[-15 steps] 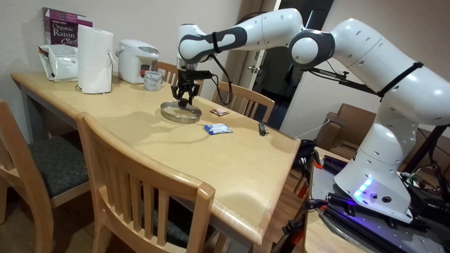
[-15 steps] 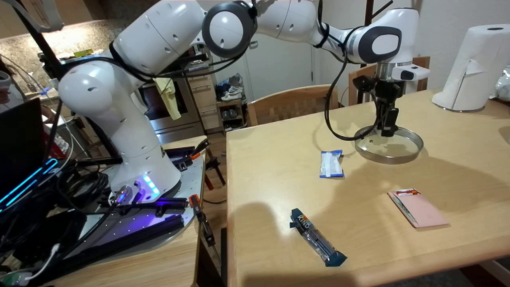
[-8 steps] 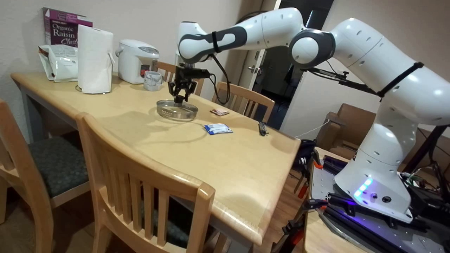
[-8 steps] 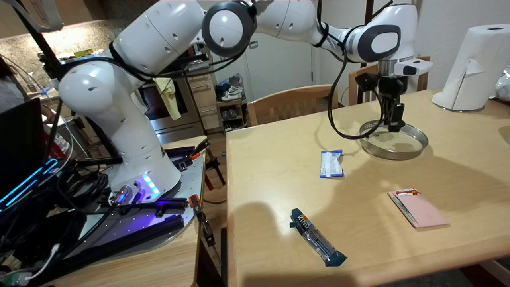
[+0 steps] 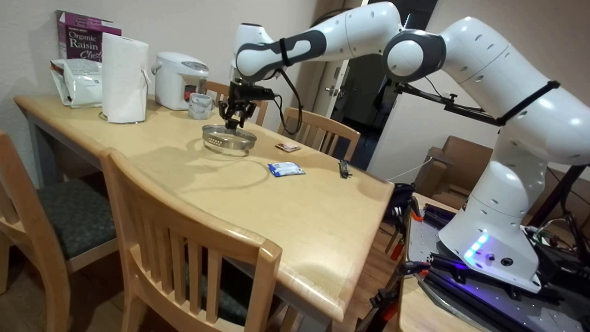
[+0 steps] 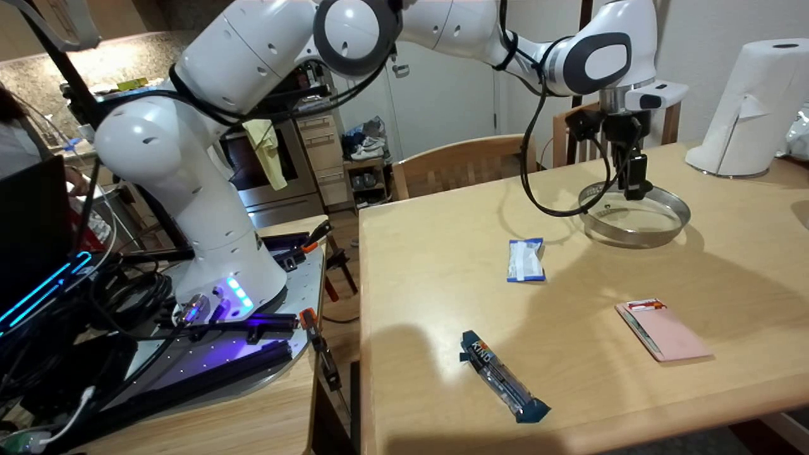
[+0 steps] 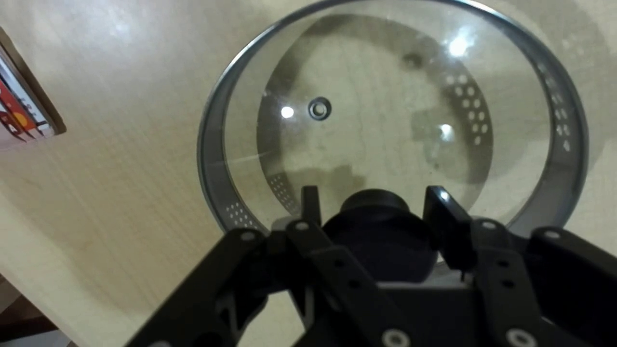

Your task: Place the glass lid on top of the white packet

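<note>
A black two-fingered robotic gripper (image 7: 376, 219) holds a round metal-rimmed clear-glass pan lid (image 7: 385, 115) above a pale wooden table (image 5: 276, 212), its jaws closed around the lid's black knob (image 7: 378, 248). The lid has climbed since a second earlier, along with the white robot arm (image 5: 405, 57) that carries it; in the wrist view I can make out the lid's shadow (image 7: 270, 132) through the glass, cast on the wood below. The lid has also drawn farther from the small flat white packet (image 6: 524, 260) with blue ends, which lies on the table, apart from the lid. In an exterior view the lid hangs at the packet's two o'clock, with a flat pink rectangular wallet (image 6: 673, 336) at four o'clock and a dark teal bar wrapper (image 6: 505, 380) marked KIND near six. Packet, wallet and wrapper lie where they lay before. In an exterior view a tall white paper-towel roll (image 5: 124, 76) stands toward the lid's ten o'clock; in the wrist view the wallet's red-and-white card (image 7: 21, 111) shows at nine.
</note>
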### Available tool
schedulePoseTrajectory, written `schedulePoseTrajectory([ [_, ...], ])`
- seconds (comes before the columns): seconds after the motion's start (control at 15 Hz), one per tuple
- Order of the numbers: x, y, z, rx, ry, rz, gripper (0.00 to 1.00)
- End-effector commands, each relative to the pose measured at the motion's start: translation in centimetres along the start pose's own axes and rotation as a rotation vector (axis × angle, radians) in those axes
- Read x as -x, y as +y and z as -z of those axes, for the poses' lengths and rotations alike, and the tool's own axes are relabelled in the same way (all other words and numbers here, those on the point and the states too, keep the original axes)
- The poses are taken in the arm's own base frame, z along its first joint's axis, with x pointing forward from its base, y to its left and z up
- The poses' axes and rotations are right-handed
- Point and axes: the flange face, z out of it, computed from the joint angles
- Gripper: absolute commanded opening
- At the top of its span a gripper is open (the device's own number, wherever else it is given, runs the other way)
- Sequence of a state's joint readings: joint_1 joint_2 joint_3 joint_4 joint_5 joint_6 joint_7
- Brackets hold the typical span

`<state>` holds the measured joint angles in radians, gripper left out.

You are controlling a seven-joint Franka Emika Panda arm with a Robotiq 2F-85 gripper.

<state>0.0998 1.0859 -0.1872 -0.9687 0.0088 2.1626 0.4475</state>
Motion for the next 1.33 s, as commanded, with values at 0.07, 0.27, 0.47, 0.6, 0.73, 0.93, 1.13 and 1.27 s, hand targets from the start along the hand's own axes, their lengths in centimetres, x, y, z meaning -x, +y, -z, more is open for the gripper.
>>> schedulePoseTrajectory([
  [0.07,1.4,1.0,2.6,-0.002,0.042,-0.033,0.31],
  [0.27,2.7,1.5,3.5,-0.022,0.065,-0.035,0.31],
  [0.47,4.4,2.2,4.6,-0.033,0.092,-0.044,0.31],
  [0.6,5.7,2.8,5.2,-0.035,0.102,-0.057,0.31],
  [0.73,6.9,3.3,5.6,-0.035,0.107,-0.069,0.31],
  [0.93,8.6,4.1,5.6,-0.037,0.097,-0.078,0.31],
  [1.13,9.9,4.8,4.9,-0.040,0.071,-0.082,0.31],
  [1.27,10.7,5.5,4.5,-0.043,0.059,-0.086,0.31],
])
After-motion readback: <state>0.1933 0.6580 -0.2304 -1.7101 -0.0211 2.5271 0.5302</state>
